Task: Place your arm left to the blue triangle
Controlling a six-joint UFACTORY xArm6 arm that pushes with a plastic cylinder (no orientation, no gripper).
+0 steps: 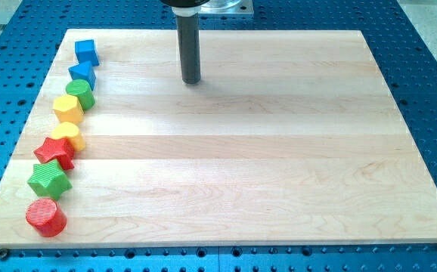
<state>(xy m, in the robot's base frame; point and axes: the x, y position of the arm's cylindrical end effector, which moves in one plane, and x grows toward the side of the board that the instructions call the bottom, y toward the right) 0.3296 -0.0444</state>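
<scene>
The blue triangle (83, 73) lies near the board's left edge, second from the top in a column of blocks. Above it sits a blue cube (87, 51). My tip (192, 81) is the lower end of a dark rod at the top middle of the board, well to the right of the blue triangle and about level with it. It touches no block.
Below the blue triangle, down the left edge of the wooden board (279, 151): a green cylinder (80, 94), a yellow hexagon (68, 109), a yellow heart (69, 136), a red star (55, 152), a green star (49, 180), a red cylinder (45, 217).
</scene>
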